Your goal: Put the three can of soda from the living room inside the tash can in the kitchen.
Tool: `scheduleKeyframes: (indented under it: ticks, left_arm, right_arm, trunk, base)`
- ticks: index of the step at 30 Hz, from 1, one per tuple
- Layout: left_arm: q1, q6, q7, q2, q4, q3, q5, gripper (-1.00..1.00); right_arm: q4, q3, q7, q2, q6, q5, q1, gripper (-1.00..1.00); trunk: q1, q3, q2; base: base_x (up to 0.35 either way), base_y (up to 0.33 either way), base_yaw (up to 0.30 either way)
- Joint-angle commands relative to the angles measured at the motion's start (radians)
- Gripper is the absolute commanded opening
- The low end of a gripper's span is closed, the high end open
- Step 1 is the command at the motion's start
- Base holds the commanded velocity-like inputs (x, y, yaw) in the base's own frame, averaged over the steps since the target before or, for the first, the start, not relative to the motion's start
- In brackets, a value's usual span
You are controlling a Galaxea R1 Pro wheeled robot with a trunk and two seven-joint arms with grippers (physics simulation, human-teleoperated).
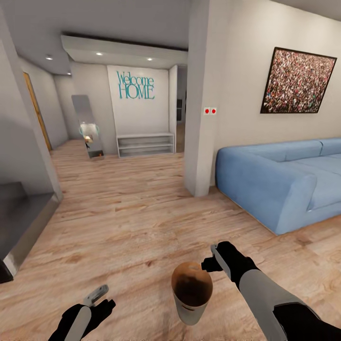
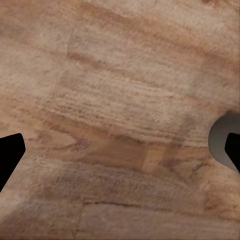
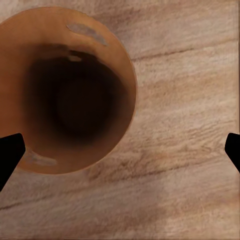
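The tash can [image 1: 192, 292] stands on the light wood floor just ahead of me, with a grey outer wall and a brown-copper inside. My right gripper [image 1: 211, 262] hangs open over the floor beside its rim. The right wrist view looks straight down into the bin [image 3: 65, 90], whose bottom is dark, and I make out no can there. My left gripper [image 1: 97, 296] is open and low over the floor, to the left of the bin. The left wrist view catches a sliver of the bin's grey wall [image 2: 220, 142]. The soda cans are out of view.
A blue sofa [image 1: 284, 180] fills the right side, with a white pillar [image 1: 201, 118] beside it. A grey ledge [image 1: 23, 218] juts in at the left. Far ahead are a low white shelf [image 1: 146, 144] and a leaning mirror [image 1: 87, 125]. Wood floor [image 1: 132, 213] stretches between.
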Motion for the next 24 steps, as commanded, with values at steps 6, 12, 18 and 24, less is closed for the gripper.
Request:
scheduleKeyframes:
  ticks: [6, 12, 18, 24]
  left_arm:
    - [0.000, 0.001, -0.005, 0.001, -0.006, 0.001, 0.005, 1.00]
    - [0.003, 0.026, -0.016, -0.001, -0.084, -0.003, 0.009, 1.00]
    - [0.004, 0.038, -0.026, -0.001, -0.097, -0.002, 0.008, 1.00]
    - [0.005, 0.040, -0.028, -0.002, -0.089, -0.001, 0.006, 1.00]
  right_arm:
    - [0.008, -0.027, -0.006, -0.017, 0.001, -0.024, -0.033, 1.00]
    - [0.011, -0.053, -0.007, -0.056, 0.000, -0.037, -0.047, 1.00]
    - [0.011, -0.054, -0.007, -0.058, 0.000, -0.037, -0.047, 1.00]
    - [0.011, -0.055, -0.007, -0.058, 0.000, -0.038, -0.048, 1.00]
  trunk:
    - [0.023, -0.019, -0.042]
    - [0.046, -0.038, -0.084]
    - [0.069, -0.056, -0.126]
    - [0.092, -0.075, -0.168]
  base:
    - [0.000, 0.000, 0.000]
    - [0.000, 0.000, 0.000]
    - [0.000, 0.000, 0.000]
    - [0.000, 0.000, 0.000]
